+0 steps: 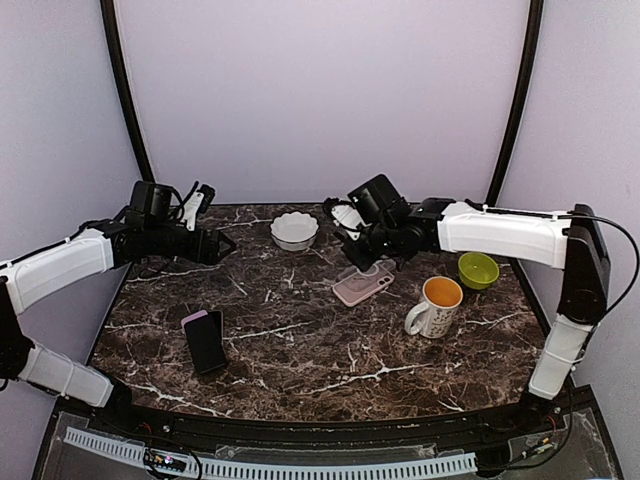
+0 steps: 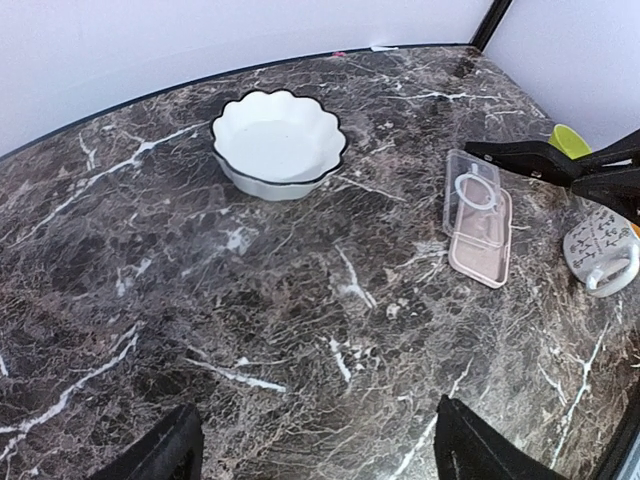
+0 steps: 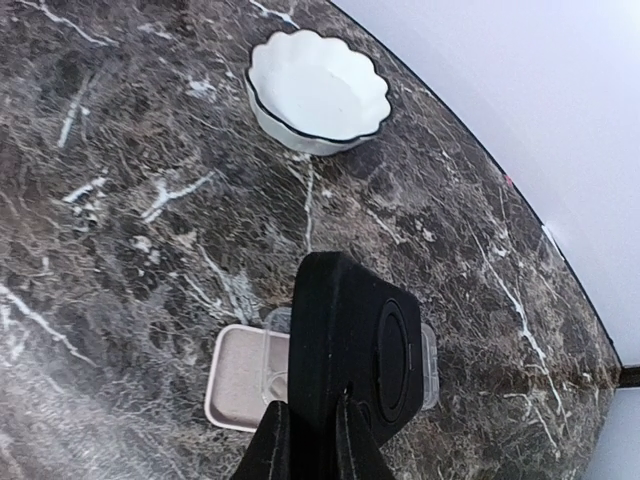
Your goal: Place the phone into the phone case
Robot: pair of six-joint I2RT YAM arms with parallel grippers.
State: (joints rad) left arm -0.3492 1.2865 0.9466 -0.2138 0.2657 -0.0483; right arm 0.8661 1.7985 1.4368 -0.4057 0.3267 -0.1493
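Phone case (image 3: 238,385), pale pink with a clear part, lies flat on the table (image 1: 300,360) right beneath our right claw (image 3: 310,425). Its fingers are pressed together on a flat black slab (image 3: 345,340) with a round ring on one face; we cannot tell what that slab is. Beyond it sits a white bowl (image 3: 318,90), and to the claw's right stand a mug (image 1: 435,305) and a green bowl (image 1: 478,269). Our left claw (image 2: 315,455) hangs spread wide above the table's left side. We see the phone (image 1: 205,341) lying flat near the front left, well apart from the case and both claws.
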